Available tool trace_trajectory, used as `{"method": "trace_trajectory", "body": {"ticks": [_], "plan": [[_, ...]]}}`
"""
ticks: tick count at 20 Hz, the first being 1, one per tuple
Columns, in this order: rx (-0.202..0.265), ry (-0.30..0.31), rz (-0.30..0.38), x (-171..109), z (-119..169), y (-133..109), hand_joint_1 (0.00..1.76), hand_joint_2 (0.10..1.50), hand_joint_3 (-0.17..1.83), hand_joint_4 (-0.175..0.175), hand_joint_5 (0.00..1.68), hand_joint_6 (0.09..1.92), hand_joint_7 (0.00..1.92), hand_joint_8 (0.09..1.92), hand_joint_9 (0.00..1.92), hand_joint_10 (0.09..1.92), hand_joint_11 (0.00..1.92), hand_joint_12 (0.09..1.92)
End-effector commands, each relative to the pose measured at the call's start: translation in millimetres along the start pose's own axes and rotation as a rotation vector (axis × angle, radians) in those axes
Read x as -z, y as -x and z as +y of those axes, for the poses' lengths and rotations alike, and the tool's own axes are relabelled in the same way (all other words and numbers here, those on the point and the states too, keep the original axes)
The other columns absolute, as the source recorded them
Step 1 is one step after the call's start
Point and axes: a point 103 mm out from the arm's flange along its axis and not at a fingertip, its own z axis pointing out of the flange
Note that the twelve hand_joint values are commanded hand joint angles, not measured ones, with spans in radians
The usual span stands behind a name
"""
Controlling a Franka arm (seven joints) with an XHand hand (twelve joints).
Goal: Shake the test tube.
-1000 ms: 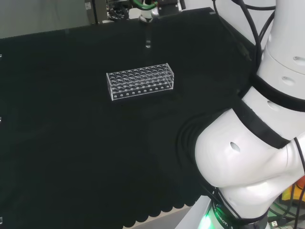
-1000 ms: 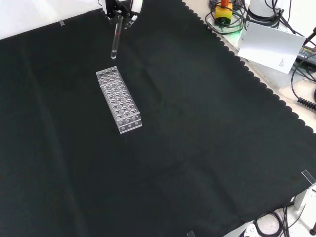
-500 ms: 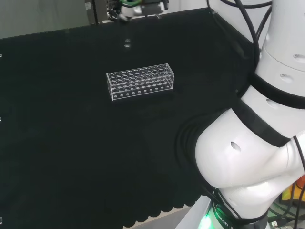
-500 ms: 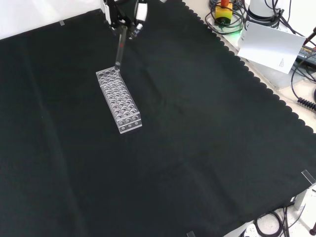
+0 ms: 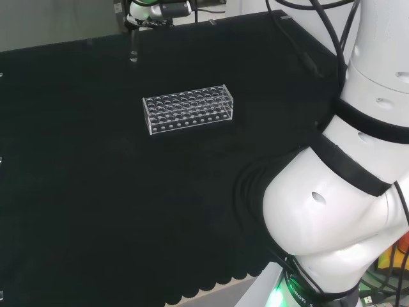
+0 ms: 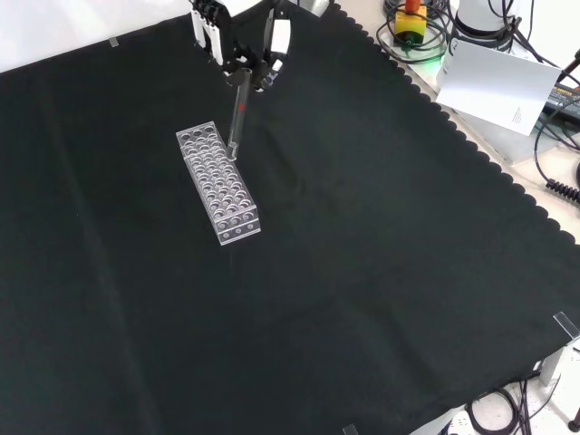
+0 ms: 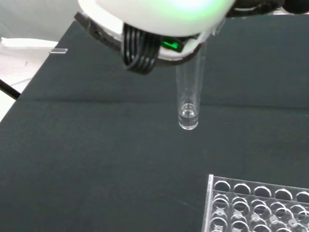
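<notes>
Test tube [image 6: 237, 116] (clear glass, hanging nearly upright) is pinched at its upper end by the curled fingers of the hand [image 6: 243, 41], held in the air off to the side of the clear rack [image 6: 217, 182], past its left end in the head view

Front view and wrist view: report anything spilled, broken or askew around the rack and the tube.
Nothing stands out. The test tube hangs from the hand, clear of the rack, which sits flat on the black cloth. No spill or breakage is visible.
</notes>
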Motion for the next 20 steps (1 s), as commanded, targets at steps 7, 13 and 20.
{"method": "trace_trajectory", "body": {"ticks": [7,13,20], "plan": [[-0.183,-0.040,-0.125,-9,-12,93,1.24,0.61,0.64,-0.175,1.45,0.33,1.82,0.38,1.75,0.30,1.35,0.76],[-0.301,-0.053,-0.199,-3,-25,153,1.24,0.61,0.64,-0.175,1.45,0.33,1.82,0.38,1.75,0.30,1.35,0.76],[-0.393,-0.057,-0.235,4,-35,194,1.24,0.61,0.65,-0.175,1.45,0.33,1.82,0.38,1.75,0.29,1.35,0.76]]}}
